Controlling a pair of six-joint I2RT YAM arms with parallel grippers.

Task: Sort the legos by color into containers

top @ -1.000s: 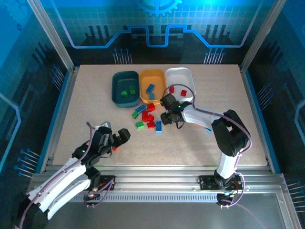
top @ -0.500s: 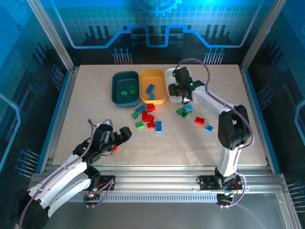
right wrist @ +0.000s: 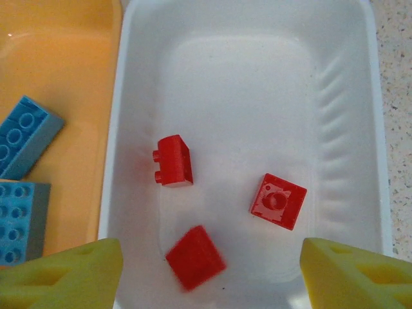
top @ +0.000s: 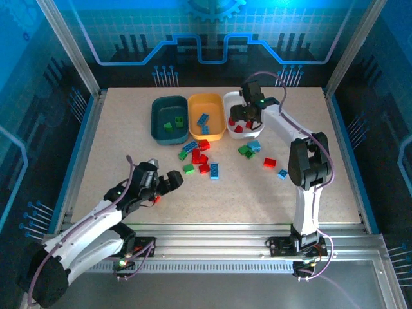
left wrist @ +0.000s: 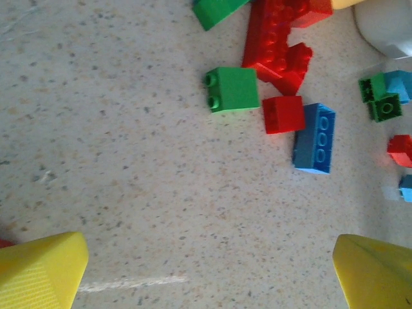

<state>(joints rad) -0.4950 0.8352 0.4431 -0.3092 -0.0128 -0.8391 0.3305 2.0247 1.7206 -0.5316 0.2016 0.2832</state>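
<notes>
The right hand (right wrist: 209, 273) is hanging open over the white tray (right wrist: 380, 161), where three red legos (right wrist: 172, 161) are lying (one blurred). Best lifting straight up, clearing the rim. The left hand (left wrist: 206, 270) is hovering open above the worktop (left wrist: 129, 161).

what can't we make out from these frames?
Right wrist view: lowest red lego in the white tray is blurred, studs unreadable.
Right wrist view: two blue legos in the orange tray run off the left edge.
Top view: right gripper covers part of the white tray's contents.
Left wrist view: red sliver cut by left edge.
</notes>
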